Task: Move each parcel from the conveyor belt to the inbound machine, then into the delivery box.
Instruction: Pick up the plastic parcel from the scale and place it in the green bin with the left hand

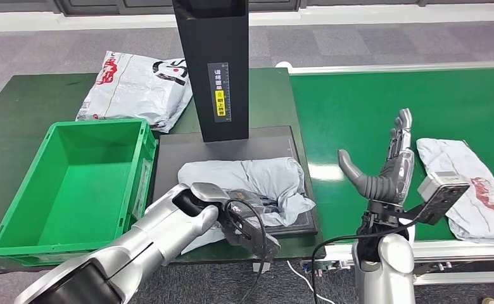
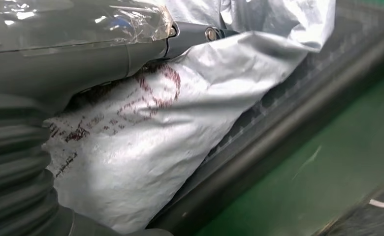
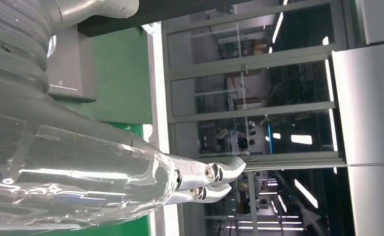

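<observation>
Three grey parcels: one (image 1: 244,180) at the scanner plate's front edge, grasped by left robot hand (image 1: 244,221); right robot hand (image 1: 387,168) released, fingers spread above the conveyor belt (image 1: 358,114).

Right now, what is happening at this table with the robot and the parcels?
The left robot hand rests on a grey parcel lying on the dark plate of the inbound machine; whether it grips it is unclear. The right robot hand is raised and open above the belt, holding nothing. A second parcel waits on the belt. The green box is empty, and a third parcel lies on the table behind it.
</observation>
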